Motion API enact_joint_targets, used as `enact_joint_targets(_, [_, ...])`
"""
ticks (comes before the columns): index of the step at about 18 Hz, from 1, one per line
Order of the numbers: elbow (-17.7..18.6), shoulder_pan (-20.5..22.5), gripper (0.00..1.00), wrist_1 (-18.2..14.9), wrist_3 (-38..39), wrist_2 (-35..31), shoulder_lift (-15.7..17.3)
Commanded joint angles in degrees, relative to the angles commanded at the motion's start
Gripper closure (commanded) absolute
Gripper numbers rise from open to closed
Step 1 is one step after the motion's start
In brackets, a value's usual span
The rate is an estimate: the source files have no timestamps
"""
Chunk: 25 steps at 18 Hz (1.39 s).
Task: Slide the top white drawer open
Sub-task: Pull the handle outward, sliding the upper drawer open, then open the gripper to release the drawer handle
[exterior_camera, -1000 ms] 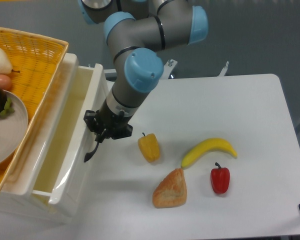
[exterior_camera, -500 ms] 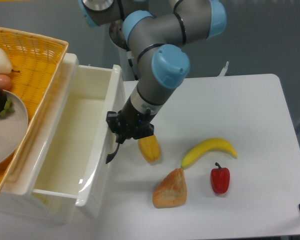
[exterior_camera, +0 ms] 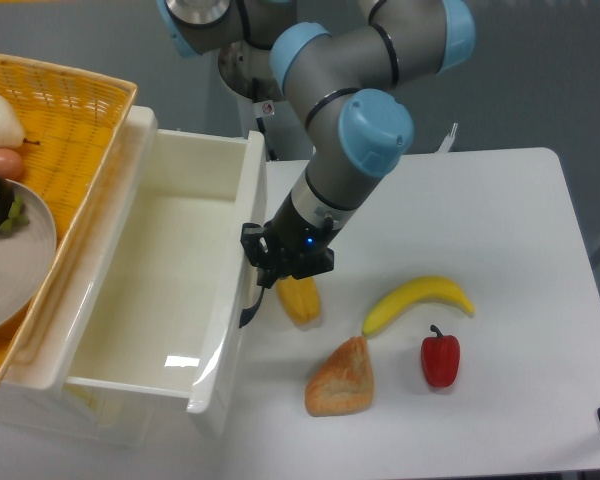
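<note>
Drawer first: the top white drawer [exterior_camera: 170, 290] stands pulled well out from the cabinet toward the tabletop [exterior_camera: 500, 220], its cream tub bare inside as far as I can see. My end effector [exterior_camera: 270, 275] sits at the drawer's front edge, on the black handle [exterior_camera: 250, 312], whose lower end curves out below it. From this angle I cannot tell how far apart the fingers are, though I judge they are hooked on or closed around that bar.

Just beside the end effector, nearly under it, lies a yellow pepper [exterior_camera: 299, 298]. Further out on the tabletop are a banana [exterior_camera: 417, 301], a piece of bread [exterior_camera: 342, 377] and a red pepper [exterior_camera: 440, 358]. A yellow wicker basket [exterior_camera: 75, 130] sits on top of the cabinet, holding a plate and some produce.

I judge the pull to be in its last part, with the drawer mostly open. Next I would either ease out a little more or let go of the handle and lift straight off. The yellow pepper is close to the drawer front, so any further travel risks nudging it.
</note>
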State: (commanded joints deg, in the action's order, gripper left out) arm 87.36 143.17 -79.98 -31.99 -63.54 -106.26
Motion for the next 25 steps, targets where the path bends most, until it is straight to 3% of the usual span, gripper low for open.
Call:
enact_joint_targets(16, [-0.09,3.08,0.86,-0.44,-3.08,0.35,0.00])
enact_joint_targets(17, [-0.09,3.08,0.79,-0.44,-3.08,0.44,0.00])
enact_joint_targets(20, [0.00,3.08,0.42,-0.26,-3.16,0.35,0.00])
enact_joint_targets(22, [0.00,3.08,0.23,-0.09,-3.25,0.26,0.00])
enact_joint_targets(25, [0.00,3.08,0.05,0.00,-3.25,0.18,0.00])
